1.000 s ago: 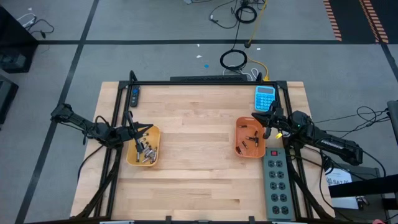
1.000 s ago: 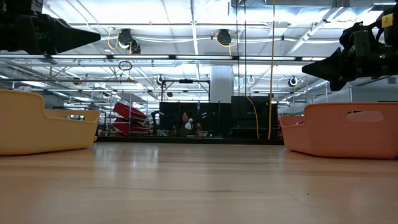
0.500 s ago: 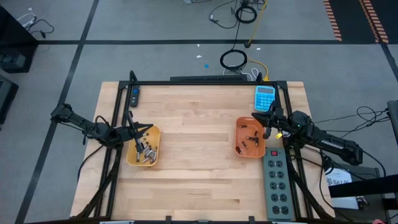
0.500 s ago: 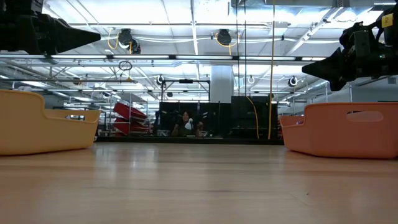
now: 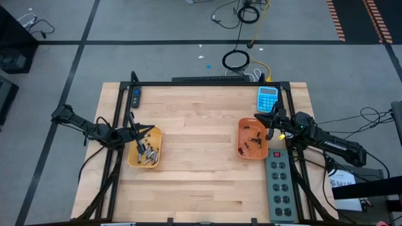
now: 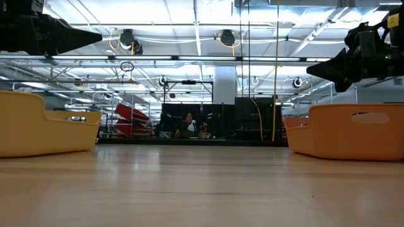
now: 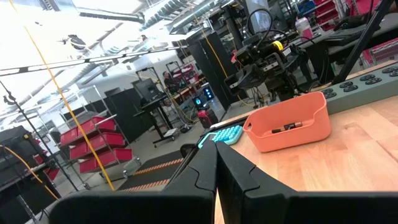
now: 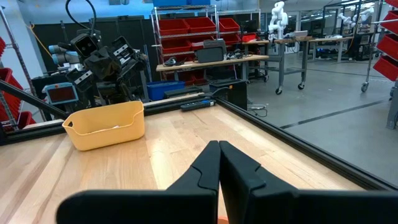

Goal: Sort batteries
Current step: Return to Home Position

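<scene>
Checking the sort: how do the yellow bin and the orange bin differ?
The yellow bin sits at the table's left, the orange bin at its right. The yellow bin holds silvery batteries; the orange bin holds dark batteries. Both share the same shape.

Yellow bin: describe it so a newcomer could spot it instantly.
On the wooden table, look to the left edge, where the left pincer hangs over one corner of a tub. That tub is the yellow bin, holding silvery batteries. Its twin by the right pincer, the orange bin, is redder and holds thinner dark batteries.
</scene>
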### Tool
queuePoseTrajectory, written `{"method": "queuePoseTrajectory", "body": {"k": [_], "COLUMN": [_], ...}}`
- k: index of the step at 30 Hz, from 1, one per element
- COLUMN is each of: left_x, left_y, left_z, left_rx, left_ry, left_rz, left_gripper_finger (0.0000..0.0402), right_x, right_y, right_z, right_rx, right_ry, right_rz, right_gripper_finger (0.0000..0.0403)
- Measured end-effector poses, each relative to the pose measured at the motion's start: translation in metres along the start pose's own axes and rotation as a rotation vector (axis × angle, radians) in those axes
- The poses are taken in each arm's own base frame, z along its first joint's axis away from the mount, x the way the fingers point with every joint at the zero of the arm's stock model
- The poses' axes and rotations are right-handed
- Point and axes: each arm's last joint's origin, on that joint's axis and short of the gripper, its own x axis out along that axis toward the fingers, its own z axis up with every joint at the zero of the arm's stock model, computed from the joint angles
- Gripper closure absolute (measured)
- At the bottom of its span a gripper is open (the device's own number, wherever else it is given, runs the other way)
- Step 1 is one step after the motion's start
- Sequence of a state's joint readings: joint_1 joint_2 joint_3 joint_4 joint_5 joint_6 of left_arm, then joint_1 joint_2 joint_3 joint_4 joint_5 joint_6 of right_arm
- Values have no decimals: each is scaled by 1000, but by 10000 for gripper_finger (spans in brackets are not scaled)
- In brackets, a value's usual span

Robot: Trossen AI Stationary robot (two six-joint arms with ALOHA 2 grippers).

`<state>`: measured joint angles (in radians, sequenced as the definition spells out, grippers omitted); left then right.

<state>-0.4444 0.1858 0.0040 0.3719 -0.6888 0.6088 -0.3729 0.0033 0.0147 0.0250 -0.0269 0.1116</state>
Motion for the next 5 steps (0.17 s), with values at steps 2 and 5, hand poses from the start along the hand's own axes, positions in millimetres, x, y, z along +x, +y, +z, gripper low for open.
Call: {"method": "queuePoseTrajectory", "body": {"k": [2,5], "left_x": [0,0], "left_y": [0,0], "left_z": [0,0], "left_rx": [0,0], "left_ry": [0,0], "left_rz": [0,0], "left_gripper_finger": [395,395], "right_x": [0,0], "right_y": [0,0], "right_z": [0,0], "right_rx": [0,0], "right_ry": [0,0], "right_rz": [0,0], "right_gripper_finger": [403,403]}}
